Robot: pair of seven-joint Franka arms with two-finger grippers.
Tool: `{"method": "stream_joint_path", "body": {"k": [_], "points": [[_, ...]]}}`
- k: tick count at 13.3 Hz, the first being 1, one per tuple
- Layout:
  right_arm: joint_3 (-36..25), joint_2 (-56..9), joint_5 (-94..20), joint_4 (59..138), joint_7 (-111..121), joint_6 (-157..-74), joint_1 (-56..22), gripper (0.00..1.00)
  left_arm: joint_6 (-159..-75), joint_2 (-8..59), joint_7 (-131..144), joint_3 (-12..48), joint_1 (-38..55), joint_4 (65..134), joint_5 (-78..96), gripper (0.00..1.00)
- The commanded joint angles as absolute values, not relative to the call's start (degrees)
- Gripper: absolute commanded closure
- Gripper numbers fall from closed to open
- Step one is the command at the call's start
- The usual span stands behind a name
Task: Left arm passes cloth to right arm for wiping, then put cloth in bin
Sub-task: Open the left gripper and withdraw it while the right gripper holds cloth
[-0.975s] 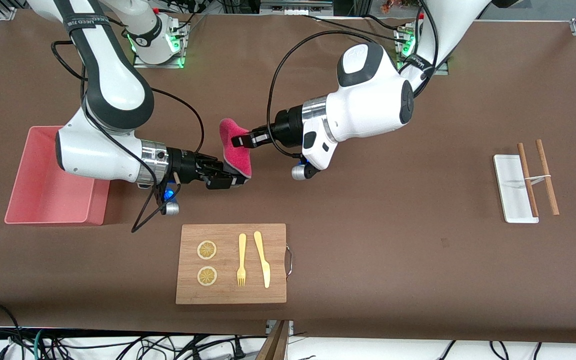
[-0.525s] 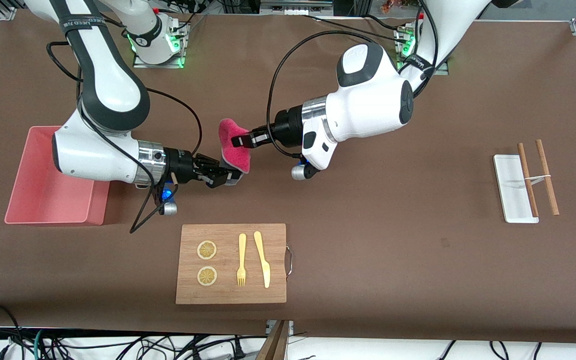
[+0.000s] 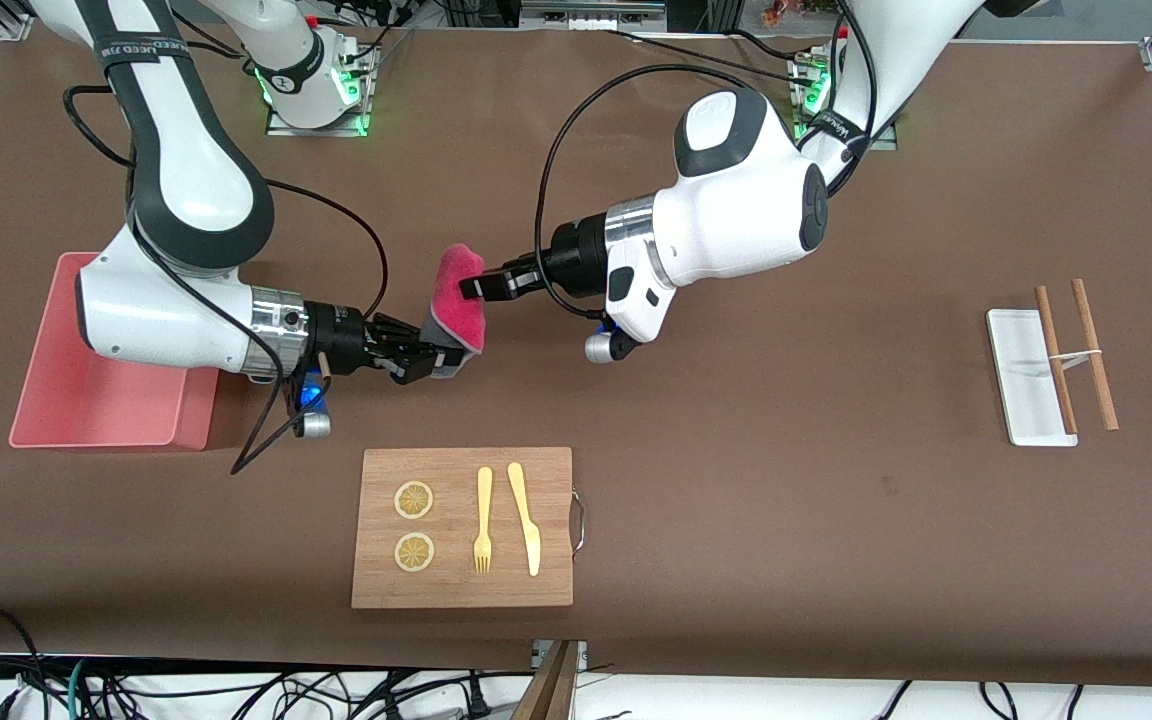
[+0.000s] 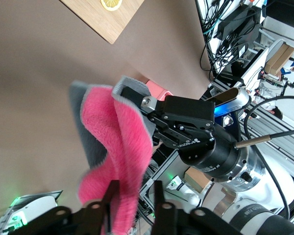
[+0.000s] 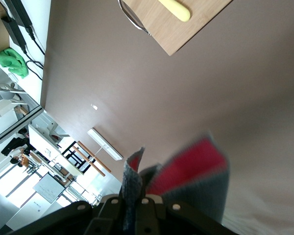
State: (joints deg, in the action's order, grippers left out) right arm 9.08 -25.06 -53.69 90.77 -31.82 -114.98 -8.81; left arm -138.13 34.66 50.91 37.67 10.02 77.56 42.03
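The cloth [image 3: 456, 300], magenta-pink with a dark grey back, hangs in the air between the two grippers, over the bare table. My right gripper [image 3: 436, 358] is shut on its lower grey edge; the right wrist view shows the grey hem pinched between its jaws [image 5: 134, 200]. My left gripper [image 3: 473, 287] is at the cloth's upper part. In the left wrist view its jaws [image 4: 134, 198] stand apart, with the pink cloth [image 4: 112, 142] resting against one finger. The salmon-pink bin [image 3: 106, 400] stands at the right arm's end of the table, partly under the right arm.
A wooden cutting board [image 3: 463, 527] with two lemon slices, a yellow fork and a yellow knife lies nearer the front camera than the grippers. A small white tray [image 3: 1026, 375] with two wooden sticks [image 3: 1076, 350] lies toward the left arm's end.
The right arm has drawn back toward the bin, pulling the cloth's lower edge with it. The cloth has shifted that way and the left gripper's jaws now stand open.
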Motion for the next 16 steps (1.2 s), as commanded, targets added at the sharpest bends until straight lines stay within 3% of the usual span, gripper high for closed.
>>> {"method": "stream_joint_path", "body": {"k": [1, 4, 13, 16], "points": [[9.32, -24.87, -53.35, 90.79, -30.59, -114.00, -8.17, 1.00, -134.32, 33.93, 53.17, 37.53, 7.40, 76.73, 42.36, 0.00], [9.40, -25.75, -50.38, 91.23, -30.15, -114.08, -8.35, 1.00, -128.26, 32.52, 53.00, 37.44, 2.83, 76.64, 42.28, 0.00], [10.46, -35.32, -39.11, 94.21, -29.53, -115.05, -11.51, 1.00, -98.11, 26.91, 39.05, 38.15, -21.24, 77.16, 32.09, 0.00], [10.46, -36.65, -37.72, 98.42, -29.53, -119.51, -12.57, 1.00, -88.63, 23.13, 31.23, 38.06, -28.54, 77.43, 23.85, 0.00]]}}
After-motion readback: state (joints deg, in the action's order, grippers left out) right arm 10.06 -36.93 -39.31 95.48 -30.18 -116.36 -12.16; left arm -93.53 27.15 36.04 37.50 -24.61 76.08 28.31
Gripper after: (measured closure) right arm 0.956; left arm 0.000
